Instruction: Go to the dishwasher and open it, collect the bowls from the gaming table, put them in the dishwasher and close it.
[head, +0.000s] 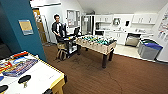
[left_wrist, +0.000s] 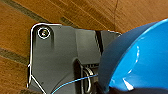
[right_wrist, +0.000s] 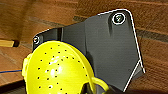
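Brown carpet (left_wrist: 20, 22) below; left hand grasping blue bowl (left_wrist: 140, 57), right hand grasping yellow-green bowl (right_wrist: 57, 70); no legible writing.

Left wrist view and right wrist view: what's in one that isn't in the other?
The left wrist view has a blue bowl, seen large and close, with a thin blue cord running past the robot's dark plate. The right wrist view has a yellow-green bowl dotted with little holes, more like a strainer, with a small loop handle. Both views share the robot's dark plate with round fittings and brown striped floor beneath it. Fingers are hard to make out in either view, so I cannot tell how each bowl is gripped.
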